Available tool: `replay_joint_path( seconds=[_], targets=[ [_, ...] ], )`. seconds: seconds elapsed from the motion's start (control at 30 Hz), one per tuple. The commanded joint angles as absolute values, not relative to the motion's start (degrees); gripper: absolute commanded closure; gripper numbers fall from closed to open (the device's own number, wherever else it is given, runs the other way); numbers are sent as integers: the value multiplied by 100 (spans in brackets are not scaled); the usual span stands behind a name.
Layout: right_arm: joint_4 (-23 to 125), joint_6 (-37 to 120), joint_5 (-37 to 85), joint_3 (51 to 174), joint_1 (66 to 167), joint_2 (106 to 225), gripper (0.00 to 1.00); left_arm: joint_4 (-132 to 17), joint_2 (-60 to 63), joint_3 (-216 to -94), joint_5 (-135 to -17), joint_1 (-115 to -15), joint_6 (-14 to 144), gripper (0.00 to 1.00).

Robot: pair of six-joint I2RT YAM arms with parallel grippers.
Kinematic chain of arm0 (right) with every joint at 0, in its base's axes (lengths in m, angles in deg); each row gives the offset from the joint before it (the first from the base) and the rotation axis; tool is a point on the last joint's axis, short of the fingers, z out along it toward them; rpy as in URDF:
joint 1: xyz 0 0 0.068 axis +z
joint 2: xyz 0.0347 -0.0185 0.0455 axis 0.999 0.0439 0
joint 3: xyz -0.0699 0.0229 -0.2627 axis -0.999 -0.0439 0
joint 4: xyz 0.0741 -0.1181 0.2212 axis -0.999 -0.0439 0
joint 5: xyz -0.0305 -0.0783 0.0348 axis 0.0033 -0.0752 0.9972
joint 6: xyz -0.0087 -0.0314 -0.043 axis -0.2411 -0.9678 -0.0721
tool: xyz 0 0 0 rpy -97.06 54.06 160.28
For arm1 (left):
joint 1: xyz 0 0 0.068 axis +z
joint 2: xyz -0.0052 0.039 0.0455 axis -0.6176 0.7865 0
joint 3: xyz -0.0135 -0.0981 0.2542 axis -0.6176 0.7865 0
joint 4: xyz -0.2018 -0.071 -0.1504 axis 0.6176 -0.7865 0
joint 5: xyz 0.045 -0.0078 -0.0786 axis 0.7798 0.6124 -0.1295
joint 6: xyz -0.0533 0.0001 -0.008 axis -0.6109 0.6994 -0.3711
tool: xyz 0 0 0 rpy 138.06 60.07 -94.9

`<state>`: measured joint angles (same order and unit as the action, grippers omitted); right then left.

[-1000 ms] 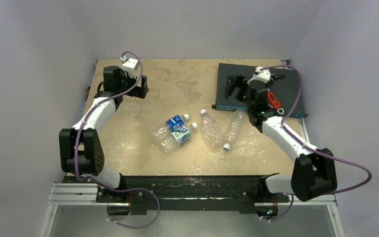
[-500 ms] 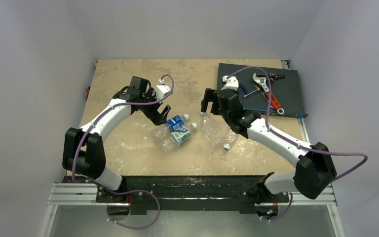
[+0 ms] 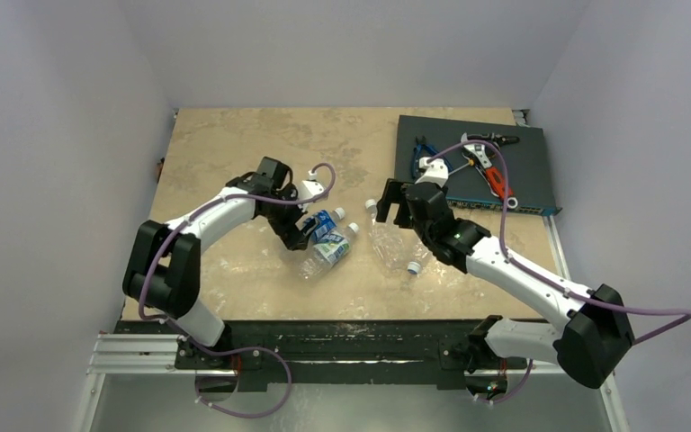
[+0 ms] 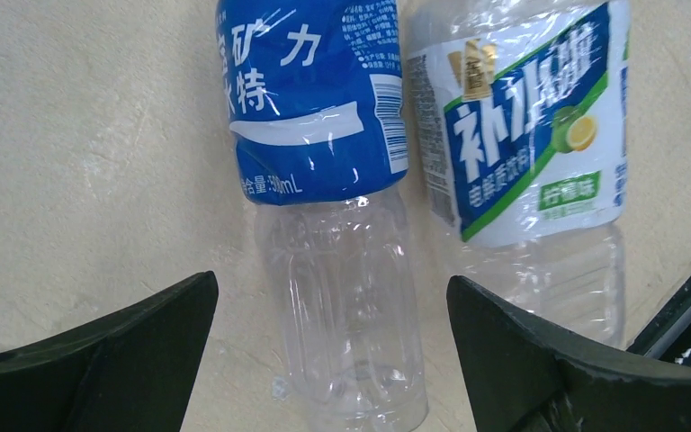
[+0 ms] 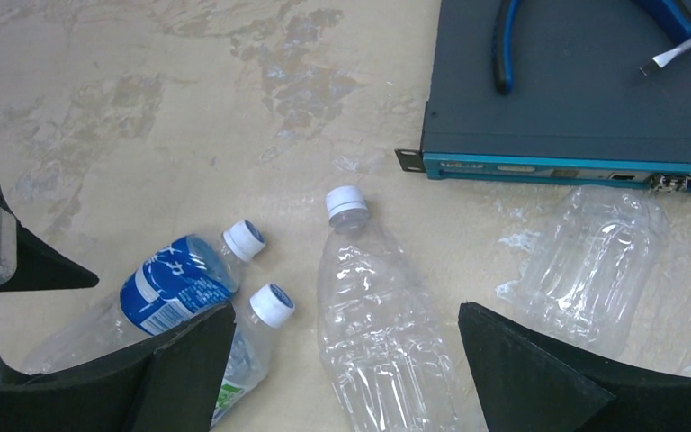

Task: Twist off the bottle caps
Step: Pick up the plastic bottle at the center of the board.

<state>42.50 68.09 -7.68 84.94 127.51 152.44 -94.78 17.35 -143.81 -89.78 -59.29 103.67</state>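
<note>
Hovering over labelled bottles (image 4: 324, 117), left jaws spread; right jaws spread; right wrist, not left, shows caps (image 5: 347, 203).

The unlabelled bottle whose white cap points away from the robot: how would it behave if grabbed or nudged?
Probably very light: the unlabelled bottle looks empty, clear all through. Its crinkled walls suggest it would buckle under a squeeze. Lying on its side on the table, it may well roll if nudged.
</note>
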Motion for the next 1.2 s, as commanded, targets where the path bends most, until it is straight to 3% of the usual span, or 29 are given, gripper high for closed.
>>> replay_joint_path(
  seconds=[0.0,0.13,0.47,0.67,0.93,1.17],
  targets=[
    [4163,7008,-972,8418,12772,15031,1,-9231,1902,-14282,-8775,-5999,10490,0],
    [4156,7036,-968,8409,12769,14891,1,-8954,2090,-14208,-8457,-6045,10543,1],
    [4105,7159,-863,8480,12771,14864,1,-8707,2330,-14254,-8039,-6100,10718,57],
    [3814,7485,-777,8995,12765,15160,1,-8812,1577,-14592,-8170,-6100,10643,71],
    [3995,7763,-156,10410,12773,15607,1,-9483,901,-15885,-9277,-6100,10182,73],
    [4600,7920,595,11308,12810,16038,1,-9380,269,-15933,-9987,-6100,9673,71]
  ],
)
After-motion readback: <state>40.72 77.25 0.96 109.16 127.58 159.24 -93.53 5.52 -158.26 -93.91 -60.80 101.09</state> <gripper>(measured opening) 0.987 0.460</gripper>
